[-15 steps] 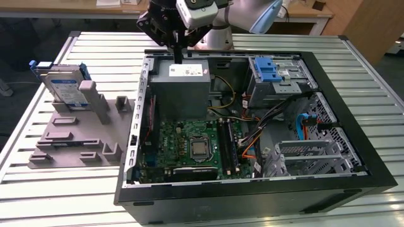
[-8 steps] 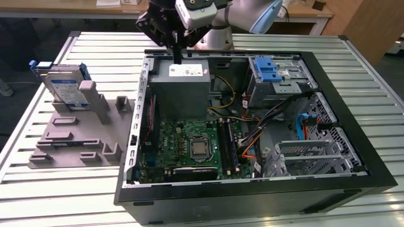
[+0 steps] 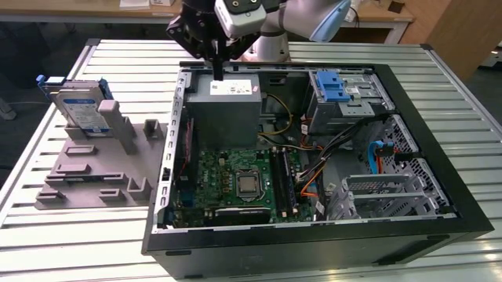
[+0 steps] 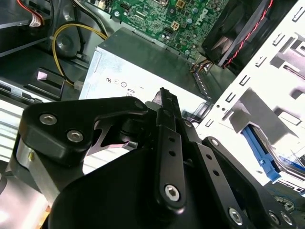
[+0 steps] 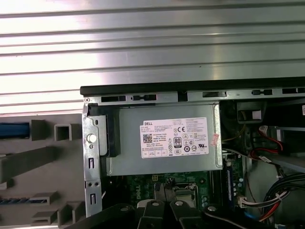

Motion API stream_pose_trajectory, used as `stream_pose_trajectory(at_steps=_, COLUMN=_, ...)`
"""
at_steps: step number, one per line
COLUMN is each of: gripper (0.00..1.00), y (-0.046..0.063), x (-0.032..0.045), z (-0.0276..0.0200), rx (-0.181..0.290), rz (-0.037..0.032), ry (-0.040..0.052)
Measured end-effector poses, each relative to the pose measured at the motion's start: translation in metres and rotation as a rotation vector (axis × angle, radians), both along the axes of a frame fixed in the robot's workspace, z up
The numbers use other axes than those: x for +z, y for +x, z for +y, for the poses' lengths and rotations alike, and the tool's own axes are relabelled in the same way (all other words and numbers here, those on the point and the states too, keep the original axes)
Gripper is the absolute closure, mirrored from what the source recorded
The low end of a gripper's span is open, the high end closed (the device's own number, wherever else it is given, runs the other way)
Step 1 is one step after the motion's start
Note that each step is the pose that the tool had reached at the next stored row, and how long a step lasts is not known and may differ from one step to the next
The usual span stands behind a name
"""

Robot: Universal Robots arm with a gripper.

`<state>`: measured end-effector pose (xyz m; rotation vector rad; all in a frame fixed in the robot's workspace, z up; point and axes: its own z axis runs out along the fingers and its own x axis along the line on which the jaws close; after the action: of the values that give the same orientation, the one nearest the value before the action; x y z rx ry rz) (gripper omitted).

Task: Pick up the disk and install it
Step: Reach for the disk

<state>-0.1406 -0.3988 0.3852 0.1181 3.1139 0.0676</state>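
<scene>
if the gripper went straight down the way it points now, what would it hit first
Probably the grey power supply box in the computer case: the gripper hangs just above its stickered end. Depth is unclear, so it might catch the case's rim there first.

disk [image 3: 82,111] upright in rack [image 3: 94,173], case [image 3: 314,244] to the exterior view's right

Exterior view high, oblique; both wrist views close above grey box [image 5: 128,162] [image 4: 143,67]
</scene>
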Motion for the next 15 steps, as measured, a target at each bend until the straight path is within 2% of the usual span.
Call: stream_pose_trajectory(at_steps=15, gripper=0.89, y=-0.0057, x=-0.0031, z=0.0, rx=0.0, rz=0.0014, ry=0.0)
